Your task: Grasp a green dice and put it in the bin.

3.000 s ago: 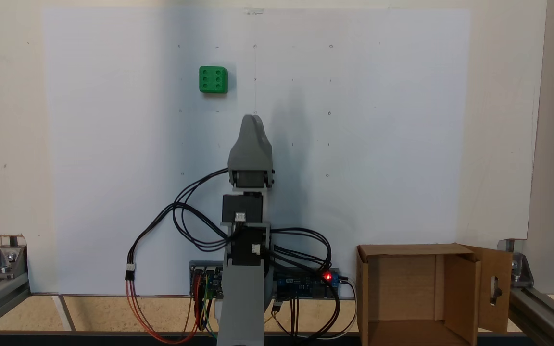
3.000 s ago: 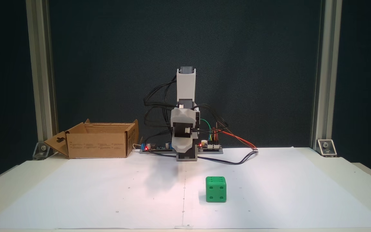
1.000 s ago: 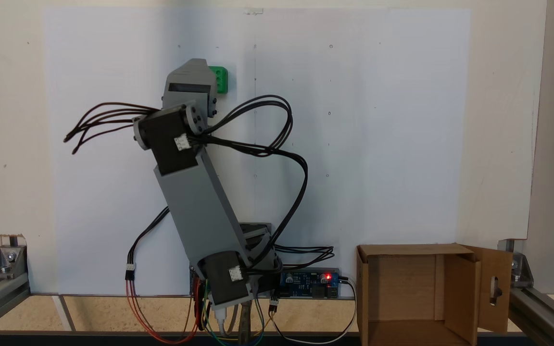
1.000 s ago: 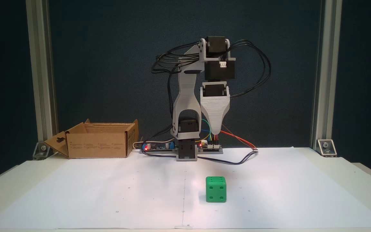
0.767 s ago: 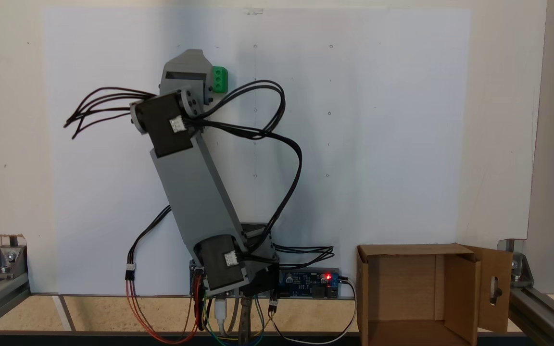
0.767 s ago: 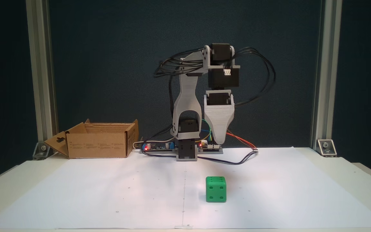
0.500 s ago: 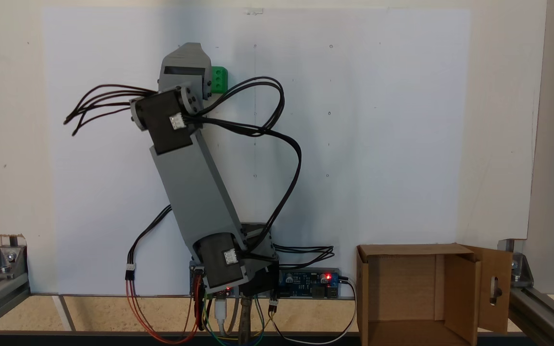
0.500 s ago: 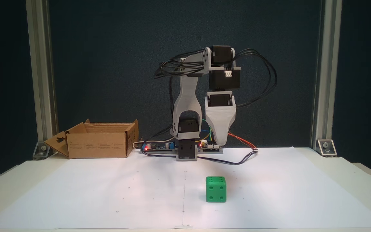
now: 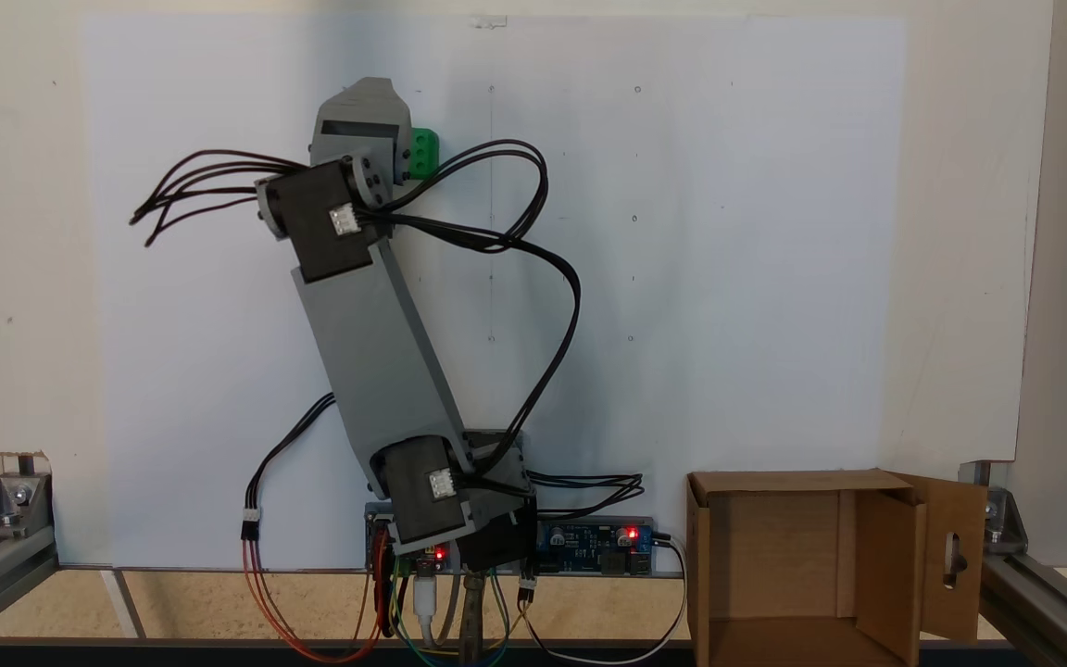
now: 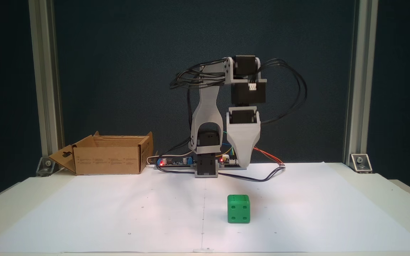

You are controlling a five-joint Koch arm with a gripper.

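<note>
The green dice [image 10: 238, 208] rests on the white paper, its front face showing four pips. In a fixed view from above, the gripper head hides the left part of the green dice [image 9: 424, 154]. My gripper [image 10: 244, 165] points straight down and hangs well above the paper, over the dice and a little to its right. Its jaws line up one behind the other, so their state is not readable. From above, the gripper [image 9: 369, 88] overlaps the dice's left side. The bin [image 10: 109, 160], an open cardboard box, stands at the back left.
From above, the bin [image 9: 793, 482] sits at the lower right with its slotted flap [image 9: 955, 556] swung out. Circuit boards [image 10: 176, 161] and loose cables [image 10: 262, 177] lie around the arm's base. Aluminium frame posts [image 10: 356, 81] stand at both sides.
The arm swung up from its folded rest pose and reached out over the dice. Over the last second the gripper has sunk lower. The dice has not moved.
</note>
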